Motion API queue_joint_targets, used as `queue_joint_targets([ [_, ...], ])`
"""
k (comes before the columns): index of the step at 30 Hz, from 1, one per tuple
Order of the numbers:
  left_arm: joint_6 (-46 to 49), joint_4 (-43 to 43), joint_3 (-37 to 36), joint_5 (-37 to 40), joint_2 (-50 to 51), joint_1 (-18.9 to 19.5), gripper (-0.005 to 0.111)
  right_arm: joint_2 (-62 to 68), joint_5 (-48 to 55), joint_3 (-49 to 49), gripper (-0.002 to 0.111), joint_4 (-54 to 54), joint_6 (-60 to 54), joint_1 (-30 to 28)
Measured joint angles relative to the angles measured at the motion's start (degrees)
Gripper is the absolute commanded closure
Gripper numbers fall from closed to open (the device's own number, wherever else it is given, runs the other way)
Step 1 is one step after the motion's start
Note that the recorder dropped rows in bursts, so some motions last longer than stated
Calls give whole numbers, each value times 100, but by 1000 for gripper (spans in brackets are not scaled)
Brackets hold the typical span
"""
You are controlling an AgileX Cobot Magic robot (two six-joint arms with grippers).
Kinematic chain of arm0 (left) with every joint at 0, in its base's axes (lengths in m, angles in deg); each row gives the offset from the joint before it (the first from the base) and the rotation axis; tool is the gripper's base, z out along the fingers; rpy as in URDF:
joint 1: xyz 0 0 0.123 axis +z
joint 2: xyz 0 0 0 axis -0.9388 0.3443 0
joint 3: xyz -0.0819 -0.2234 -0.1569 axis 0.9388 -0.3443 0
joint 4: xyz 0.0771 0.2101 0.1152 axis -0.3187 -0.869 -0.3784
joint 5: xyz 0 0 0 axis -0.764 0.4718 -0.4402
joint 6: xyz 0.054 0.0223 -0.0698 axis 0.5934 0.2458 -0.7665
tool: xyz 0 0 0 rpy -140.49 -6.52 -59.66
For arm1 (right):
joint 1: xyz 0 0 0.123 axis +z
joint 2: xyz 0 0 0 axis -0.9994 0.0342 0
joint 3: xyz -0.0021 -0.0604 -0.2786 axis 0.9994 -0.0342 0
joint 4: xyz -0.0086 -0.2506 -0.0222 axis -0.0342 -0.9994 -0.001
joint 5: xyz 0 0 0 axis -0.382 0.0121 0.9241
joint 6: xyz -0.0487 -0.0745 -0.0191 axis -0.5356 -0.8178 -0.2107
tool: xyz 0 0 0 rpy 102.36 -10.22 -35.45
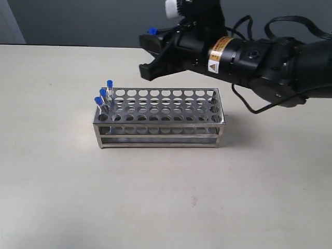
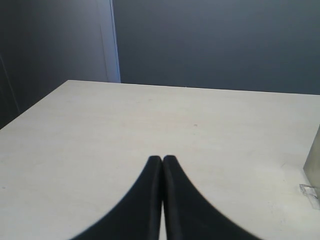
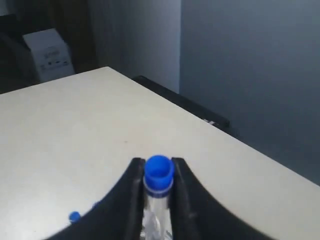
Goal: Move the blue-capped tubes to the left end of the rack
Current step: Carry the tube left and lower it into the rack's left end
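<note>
The steel rack (image 1: 161,118) stands mid-table. Three blue-capped tubes (image 1: 103,94) stand upright in holes at its left end; their caps show small in the right wrist view (image 3: 74,216). My right gripper (image 1: 147,52) hovers above and behind the rack's left half, shut on a fourth blue-capped tube (image 3: 158,172), whose cap (image 1: 152,31) pokes out at the fingertips. My left gripper (image 2: 162,159) is shut and empty, low over bare table. It is out of the exterior view.
The right arm's black body (image 1: 259,57) reaches in from the right, above the rack's far side. A corner of the rack (image 2: 314,160) shows at the edge of the left wrist view. A dark wall lies beyond the table's far edge.
</note>
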Motion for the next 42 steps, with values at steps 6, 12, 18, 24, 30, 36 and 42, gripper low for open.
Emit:
queue_joint_targets([
  [6, 0, 0, 0, 0, 0, 0, 106, 388, 65, 387, 108, -57, 22, 651],
  [12, 0, 0, 0, 0, 0, 0, 106, 758, 332, 587, 108, -67, 22, 1086],
  [18, 0, 0, 0, 0, 0, 0, 106, 953, 518, 644, 108, -78, 22, 1190],
  [24, 0, 0, 0, 0, 0, 0, 106, 1208, 375, 666, 108, -78, 38, 1190],
  [30, 0, 0, 0, 0, 0, 0, 106, 1373, 307, 758, 108, -100, 49, 1205],
  [36, 0, 0, 0, 0, 0, 0, 106, 1373, 428, 970, 108, -110, 49, 1205],
  [42, 0, 0, 0, 0, 0, 0, 106, 1373, 591, 983, 108, -100, 19, 1205],
])
